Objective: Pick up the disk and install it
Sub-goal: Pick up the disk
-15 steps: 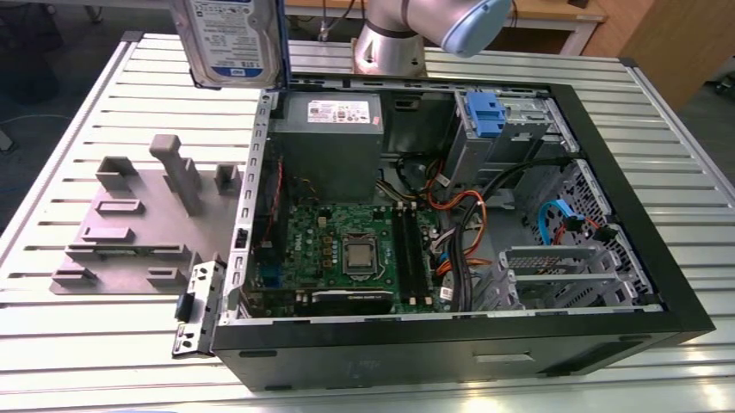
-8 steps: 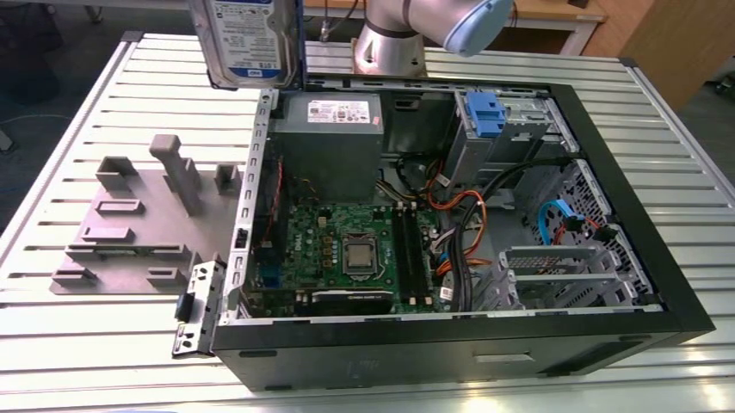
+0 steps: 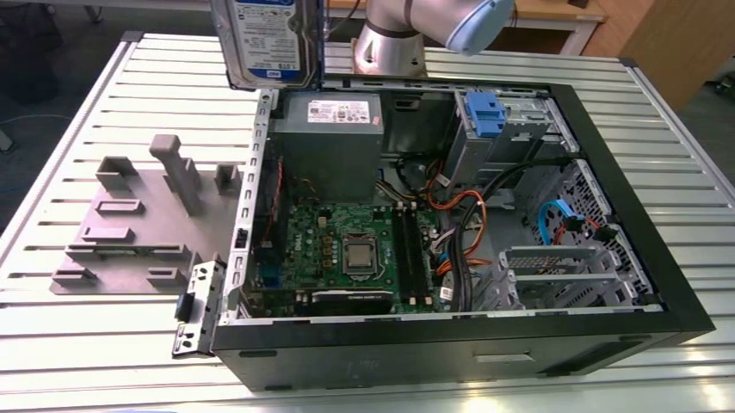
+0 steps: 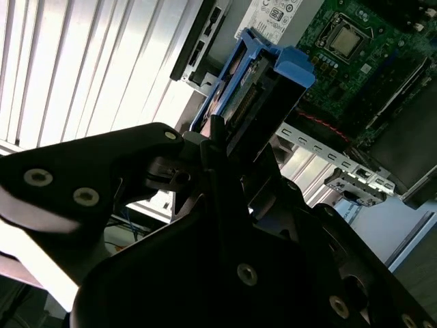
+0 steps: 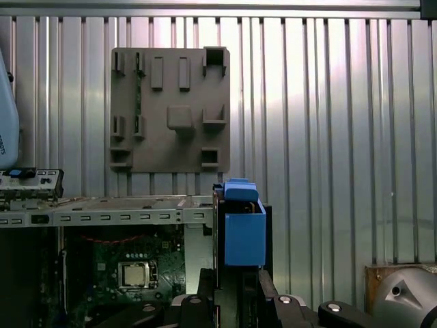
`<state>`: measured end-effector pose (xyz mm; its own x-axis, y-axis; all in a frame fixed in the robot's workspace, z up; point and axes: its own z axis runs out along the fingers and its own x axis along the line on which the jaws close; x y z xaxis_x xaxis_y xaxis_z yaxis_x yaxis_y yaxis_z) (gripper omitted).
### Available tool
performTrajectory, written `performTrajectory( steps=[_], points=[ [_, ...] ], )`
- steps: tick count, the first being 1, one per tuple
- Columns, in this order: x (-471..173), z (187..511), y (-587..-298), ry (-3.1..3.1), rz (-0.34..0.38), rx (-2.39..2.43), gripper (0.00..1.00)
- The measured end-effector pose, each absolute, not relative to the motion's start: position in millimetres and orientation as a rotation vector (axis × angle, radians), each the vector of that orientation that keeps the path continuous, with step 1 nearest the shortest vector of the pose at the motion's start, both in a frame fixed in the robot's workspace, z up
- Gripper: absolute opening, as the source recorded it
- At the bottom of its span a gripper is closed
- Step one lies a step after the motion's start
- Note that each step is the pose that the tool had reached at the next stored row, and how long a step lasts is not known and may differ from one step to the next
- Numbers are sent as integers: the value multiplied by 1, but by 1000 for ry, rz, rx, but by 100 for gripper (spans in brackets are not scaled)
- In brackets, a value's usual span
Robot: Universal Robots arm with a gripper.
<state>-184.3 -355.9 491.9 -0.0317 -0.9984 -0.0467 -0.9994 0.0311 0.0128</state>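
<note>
The disk, silver with a white-and-blue label and a blue plastic carrier, hangs upright in the air over the far corner of the open computer case, on the exterior view's left. In both wrist views I see the disk edge-on, with the blue carrier sticking out past my black gripper. The gripper is shut on the disk, one finger on each flat side. Under the disk lie the case's edge and the slatted table.
In the case are a grey power supply, a grey drive cage with a blue clip, the green motherboard and loose cables. A grey fixture plate with upright blocks lies on the table beside the case. The arm's base stands behind the case.
</note>
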Motion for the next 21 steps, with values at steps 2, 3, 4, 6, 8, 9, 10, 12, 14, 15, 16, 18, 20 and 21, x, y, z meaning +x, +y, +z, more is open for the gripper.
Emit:
performTrajectory(
  steps=[2, 3, 4, 6, 8, 9, 10, 12, 14, 15, 16, 18, 20, 21],
  points=[
    [-180, 492, -356, 2238, 65, -2169, 35],
    [-179, 492, -356, 2238, 65, -2169, 35],
    [-177, 492, -356, 2238, 65, -2169, 35],
    [-173, 492, -356, 2238, 65, -2168, 35],
    [-169, 492, -356, 2238, 65, -2169, 35],
    [-167, 492, -356, 2238, 65, -2169, 35],
    [-165, 492, -356, 2238, 65, -2169, 35],
    [-161, 492, -356, 2238, 65, -2169, 35],
    [-157, 492, -355, 2238, 65, -2169, 35],
    [-154, 491, -355, 2238, 65, -2169, 35],
    [-152, 491, -355, 2238, 65, -2169, 35],
    [-148, 491, -355, 2238, 65, -2169, 35],
    [-143, 491, -355, 2238, 65, -2169, 35],
    [-140, 491, -355, 2238, 65, -2169, 35]
  ],
)
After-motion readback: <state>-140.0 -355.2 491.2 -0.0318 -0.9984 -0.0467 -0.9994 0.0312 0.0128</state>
